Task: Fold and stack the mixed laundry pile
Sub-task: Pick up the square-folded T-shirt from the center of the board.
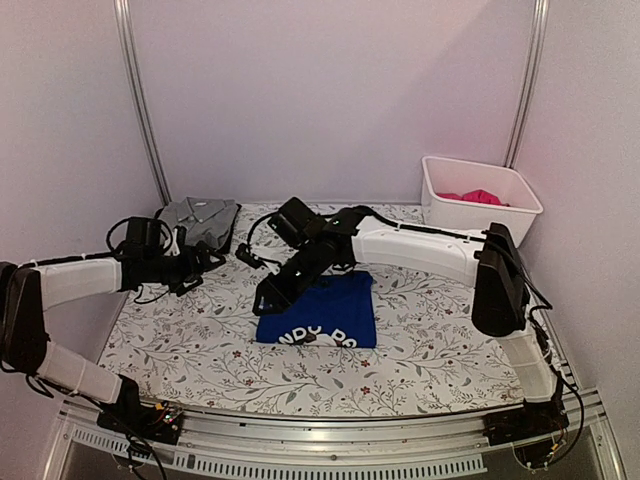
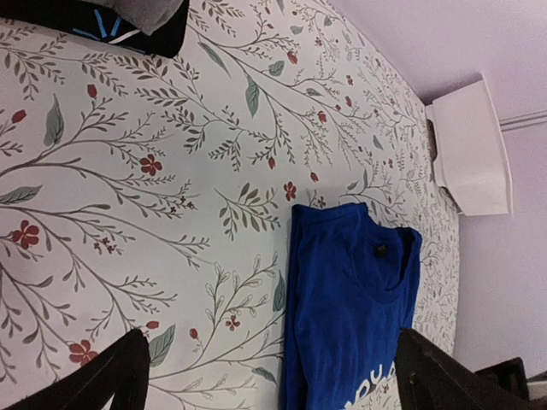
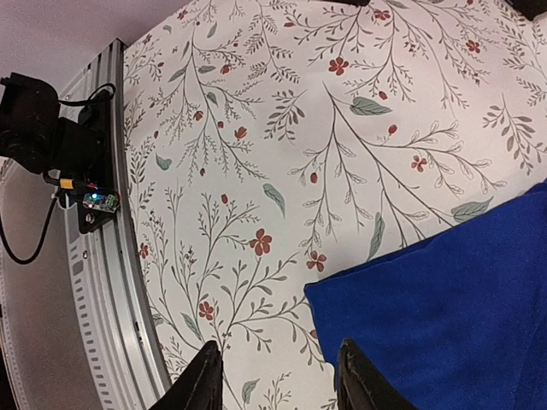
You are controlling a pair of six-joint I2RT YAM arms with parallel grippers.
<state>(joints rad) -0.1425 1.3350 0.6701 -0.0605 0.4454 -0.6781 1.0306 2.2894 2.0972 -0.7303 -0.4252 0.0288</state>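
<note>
Centrally on the floral desk (image 1: 430,340) lies the folded royal-blue shirt (image 1: 318,310), probably soft, light and floppy, best pinched along a folded edge; the left fingers (image 2: 111,380) gape wide and empty, while the right fingers (image 3: 201,380) hover partly apart, empty, beside its edge.

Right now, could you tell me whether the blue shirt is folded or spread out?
Folded: the blue shirt lies as a compact rectangle, no sleeves showing, its white print cut off at the near fold.

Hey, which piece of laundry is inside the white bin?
The magenta-pink garment, bunched in the bin at back right. The blue shirt lies flat mid-table; the grey collared shirt sits at back left.
</note>
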